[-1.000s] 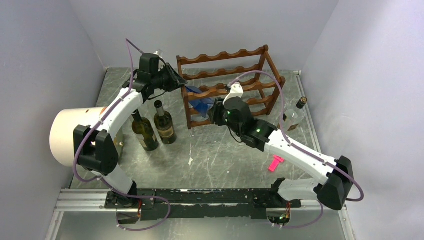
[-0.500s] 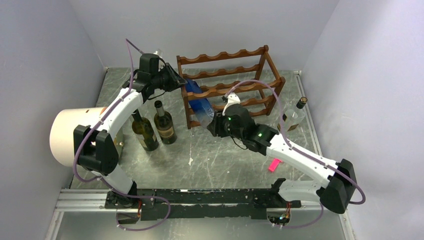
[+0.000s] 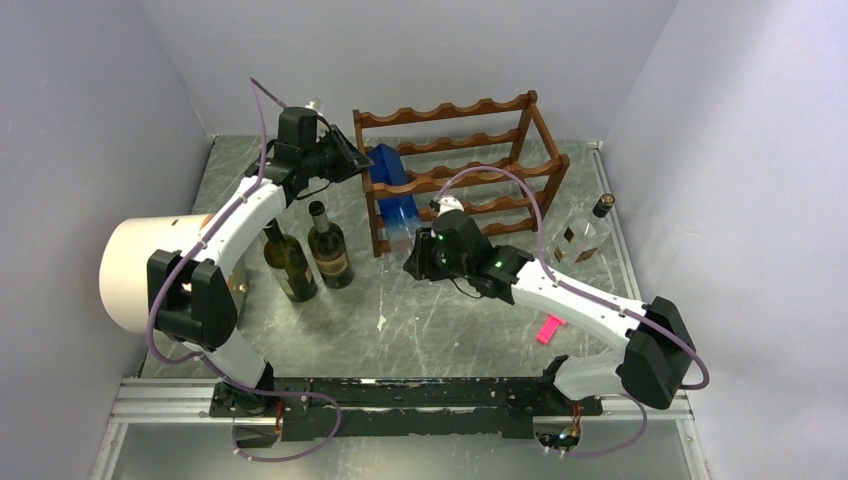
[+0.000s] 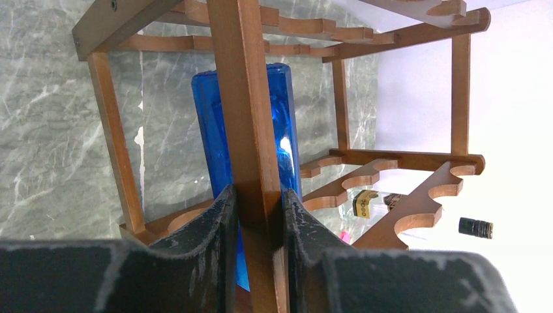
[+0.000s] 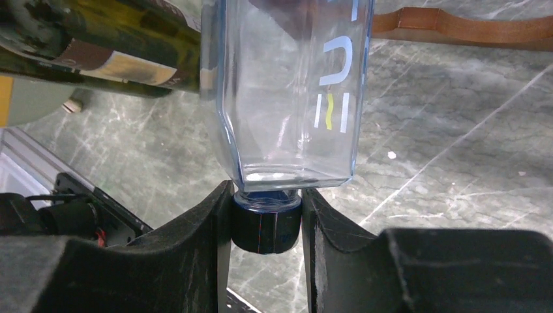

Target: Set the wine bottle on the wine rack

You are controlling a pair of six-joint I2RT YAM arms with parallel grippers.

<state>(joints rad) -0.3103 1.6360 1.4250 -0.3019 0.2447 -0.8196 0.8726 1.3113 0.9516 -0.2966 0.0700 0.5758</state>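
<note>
The reddish-brown wine rack stands at the back of the table. My left gripper is shut on its left upright post. A blue square bottle lies tilted in the rack's leftmost bay, base up toward the back; it shows behind the post in the left wrist view. My right gripper is shut on the bottle's dark cap, with the clear blue body above the fingers.
Two dark green wine bottles stand left of the rack. A clear bottle with a dark cap stands right of it. A white cylinder is at the left, a pink tag on the table.
My right gripper has drawn back to the left and toward me, and the blue bottle has swung from low at the rack's front to steeply tilted in the left bay. The left arm stays put.
</note>
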